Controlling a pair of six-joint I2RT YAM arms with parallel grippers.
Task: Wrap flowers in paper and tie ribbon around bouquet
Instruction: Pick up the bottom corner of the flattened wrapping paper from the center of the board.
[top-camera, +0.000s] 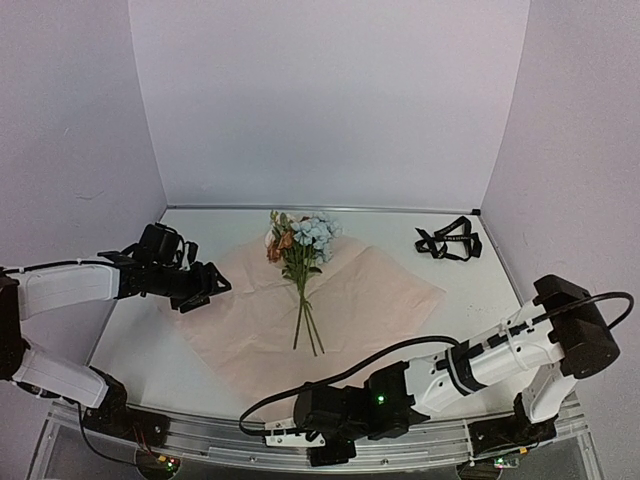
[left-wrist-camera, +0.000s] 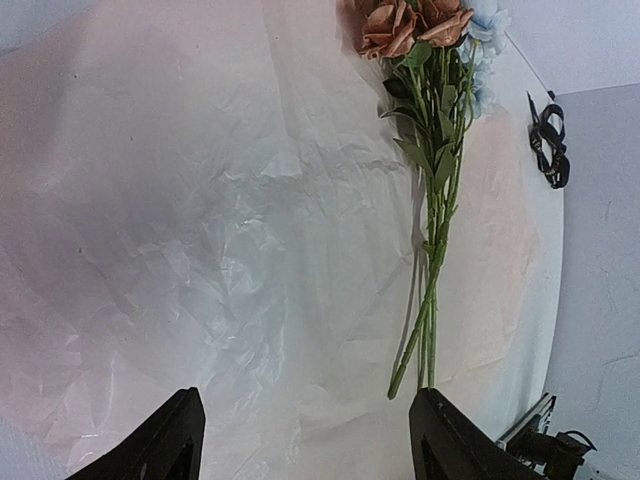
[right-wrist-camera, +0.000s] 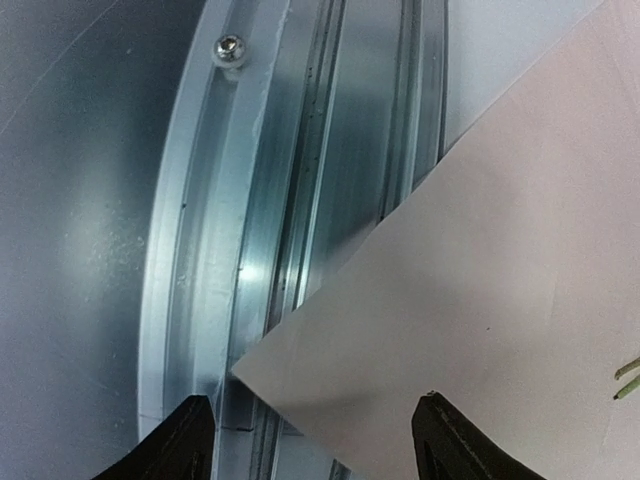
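Flowers (top-camera: 300, 262) resting on the pink paper (top-camera: 380, 290), centre frame!
Left jaws gape empty over its left corner, right jaws spread at the bottom corner; ribbon (top-camera: 448, 241) upper right.

Flowers (top-camera: 301, 265) on paper (top-camera: 380, 295) (ribbon (top-camera: 448, 241) behind, right)

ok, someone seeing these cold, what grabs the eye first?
The flowers lie loose across the middle of the big pink paper, heads at the far end, nothing wrapped yet. The black ribbon sits heaped far right, off the sheet. The right end effector hangs open over the paper's near corner by the metal rail; the left end effector, open too, is over the sheet's left part.
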